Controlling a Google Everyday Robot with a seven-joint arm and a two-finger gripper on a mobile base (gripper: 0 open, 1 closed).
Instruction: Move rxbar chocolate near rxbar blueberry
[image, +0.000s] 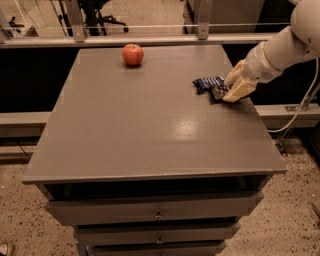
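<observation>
The rxbar blueberry (206, 82), in a dark blue wrapper, lies on the grey table (150, 125) near its right edge. The rxbar chocolate (218, 94), in a black wrapper, lies right beside it and touches its right end; part of it is hidden by the gripper. My gripper (231, 89), cream coloured, comes in from the right and sits low over the table, at the right end of the black bar.
A red apple (133, 54) stands at the back of the table, left of centre. The table is a drawer cabinet with drawers (157, 212) below its front edge. A metal rail (150, 39) runs behind it. A cable (300, 107) hangs at the right.
</observation>
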